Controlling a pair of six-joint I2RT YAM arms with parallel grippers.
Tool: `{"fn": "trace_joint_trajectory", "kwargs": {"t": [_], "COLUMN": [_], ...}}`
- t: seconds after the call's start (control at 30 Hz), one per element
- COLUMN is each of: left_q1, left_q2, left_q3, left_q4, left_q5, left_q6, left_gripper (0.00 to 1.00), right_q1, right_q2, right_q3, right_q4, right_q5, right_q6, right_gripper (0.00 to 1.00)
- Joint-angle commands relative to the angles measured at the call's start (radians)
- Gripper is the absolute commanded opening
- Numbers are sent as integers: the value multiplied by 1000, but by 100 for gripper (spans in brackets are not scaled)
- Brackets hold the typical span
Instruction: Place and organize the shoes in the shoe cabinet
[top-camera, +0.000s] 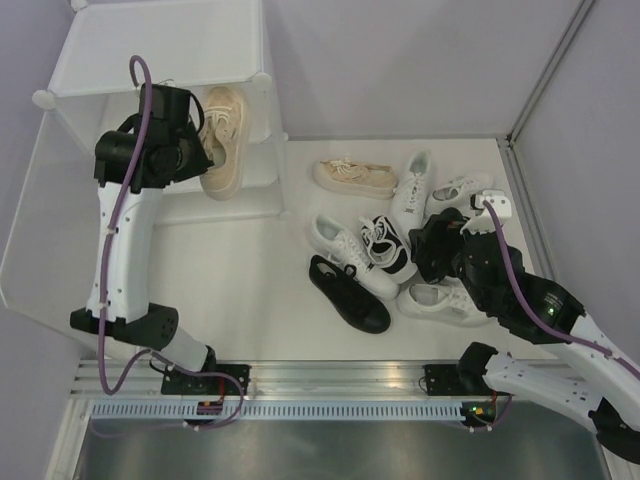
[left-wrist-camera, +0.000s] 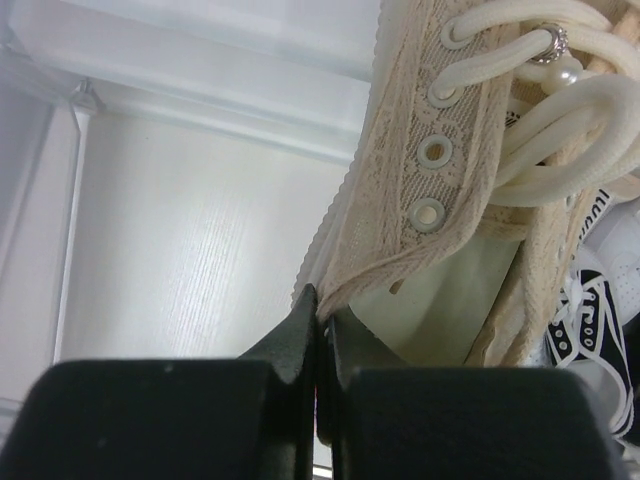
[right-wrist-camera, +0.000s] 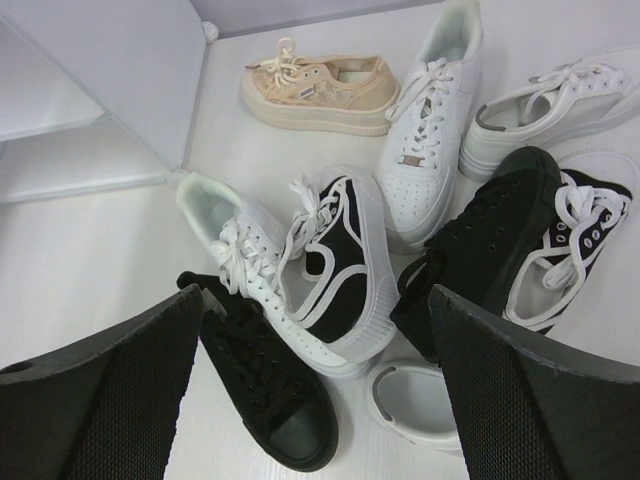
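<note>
Left wrist: left gripper (left-wrist-camera: 318, 305) clamped shut on beige sneaker (left-wrist-camera: 420, 170) eyelet edge, over a shoe cabinet (top-camera: 160, 50) shelf, long axis running inward. Right gripper (right-wrist-camera: 315, 325) wide open, empty, above loose sneakers (top-camera: 390, 250) right of cabinet.

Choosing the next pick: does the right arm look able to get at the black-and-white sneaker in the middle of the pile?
Probably yes: the right gripper hangs open above the black-and-white sneaker, with nothing covering it.
</note>
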Motion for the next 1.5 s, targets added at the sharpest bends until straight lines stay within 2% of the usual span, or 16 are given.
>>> {"fn": "trace_joint_trajectory", "kwargs": {"t": [0.0,0.1,0.3,0.47,0.7,0.9,0.97,1.07,1.17,1.27,1.3,1.33,1.37,1.4,1.47], "left_q1": [34,44,51,51,53,53,53,53,53,53,53,53,53,53,53], "left_q2": [71,88,105,100,145,109,106,83,27,-48,-68,-85,-116,-130,-174], "left_q3": [103,125,165,113,94,-34,-36,-47,-79,-120,-136,-145,-159,-166,-208], "left_q4": [73,79,194,343,389,515,518,524,535,572,579,589,601,610,624], "left_q5": [80,82,76,42,23,34,43,71,77,86,89,98,105,114,170], "left_q6": [36,29,18,33,38,21,16,16,21,33,36,41,52,62,108], "left_gripper": [2,2,2,2,14,15,17,34,55,69,80,85,95,100,100], "right_q1": [1,1,2,1,1,1,1,2,2,2,2,1,2,1,1], "right_q2": [-14,-19,-12,-11,-20,-35,-42,-58,-74,-77,-77,-78,-78,-78,-80], "right_q3": [-7,-15,-26,-32,-52,-69,-75,-79,-87,-92,-93,-99,-101,-104,-107], "right_q4": [19,15,18,21,18,12,7,1,-1,-7,-7,-7,-5,-5,-5], "right_q5": [13,11,14,14,1,-10,-9,-6,-10,-18,-24,-26,-27,-30,-36], "right_q6": [-19,-22,-25,-21,4,19,25,36,38,39,38,41,39,42,48], "right_gripper": [98,98,98,98,98,98,98,98,98,98,98,98,98,98,98]}}
